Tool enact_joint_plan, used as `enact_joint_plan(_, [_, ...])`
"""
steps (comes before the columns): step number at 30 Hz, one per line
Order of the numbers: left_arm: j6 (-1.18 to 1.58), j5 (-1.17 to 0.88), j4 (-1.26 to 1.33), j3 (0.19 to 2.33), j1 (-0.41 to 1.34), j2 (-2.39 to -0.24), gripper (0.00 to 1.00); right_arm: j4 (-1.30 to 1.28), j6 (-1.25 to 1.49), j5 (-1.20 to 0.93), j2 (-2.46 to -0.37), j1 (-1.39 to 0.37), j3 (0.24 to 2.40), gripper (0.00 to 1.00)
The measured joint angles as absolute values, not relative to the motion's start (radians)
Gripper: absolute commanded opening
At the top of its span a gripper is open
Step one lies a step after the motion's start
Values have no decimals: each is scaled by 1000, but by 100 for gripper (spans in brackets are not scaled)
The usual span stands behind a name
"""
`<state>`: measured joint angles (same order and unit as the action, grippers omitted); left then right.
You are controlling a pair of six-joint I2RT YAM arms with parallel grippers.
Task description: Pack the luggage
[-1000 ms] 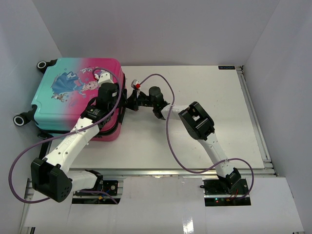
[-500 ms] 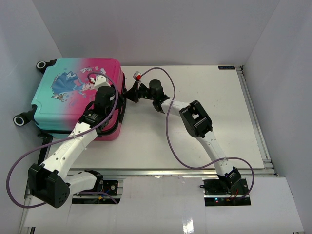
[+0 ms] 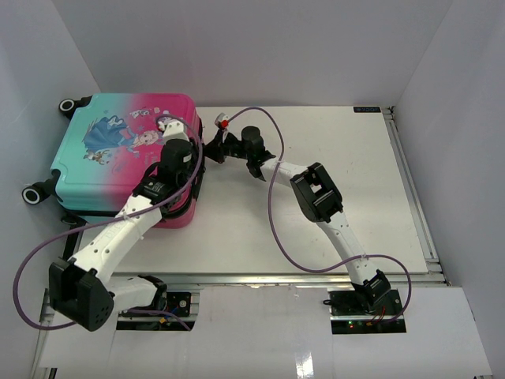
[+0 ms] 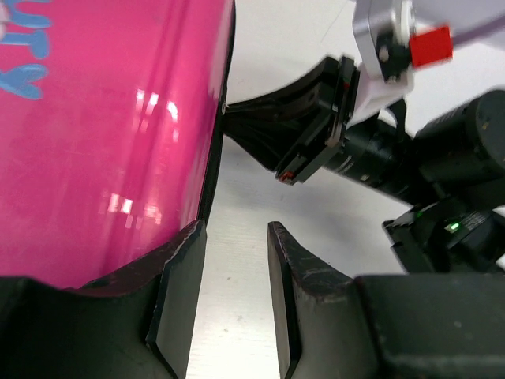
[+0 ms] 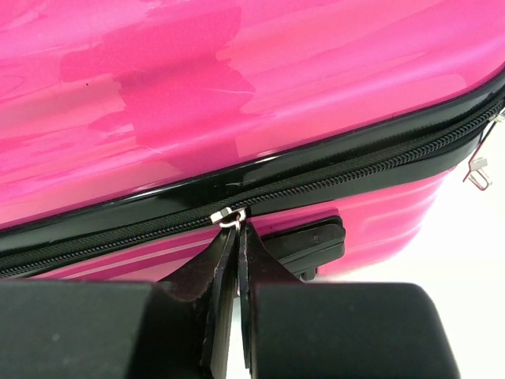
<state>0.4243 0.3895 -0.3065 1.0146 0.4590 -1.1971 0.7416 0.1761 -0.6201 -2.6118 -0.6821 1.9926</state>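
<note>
Plainly the luggage is a stiff, glossy shell, slick to the touch and probably light enough to slide when tugged, so its flat sides offer no hold. The grip belongs on the small metal pull, which sits right at the tips of the right gripper, whose jaws are pressed together and pinch it on the black zipper. The left gripper has its jaws spread with nothing between them, the pink side just outside one jaw, well placed to brace against the zip's drag.
</note>
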Motion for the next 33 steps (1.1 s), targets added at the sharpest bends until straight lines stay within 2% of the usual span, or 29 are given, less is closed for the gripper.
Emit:
enact_joint_plan(5, [307, 452, -350, 1133, 608, -1415, 52, 785, 191, -614, -2612, -680, 1970, 8])
enact_joint_plan(9, [251, 494, -384, 1181, 652, -1543, 54, 796, 202, -611, -2612, -680, 1963, 8])
enact_joint_plan(18, [162, 699, -386, 1200, 643, -1633, 55, 820, 211, -607, -2612, -680, 1950, 8])
enact_joint_plan(33, [15, 727, -81, 1060, 561, -1744, 54, 839, 233, -619, -2612, -675, 1944, 8])
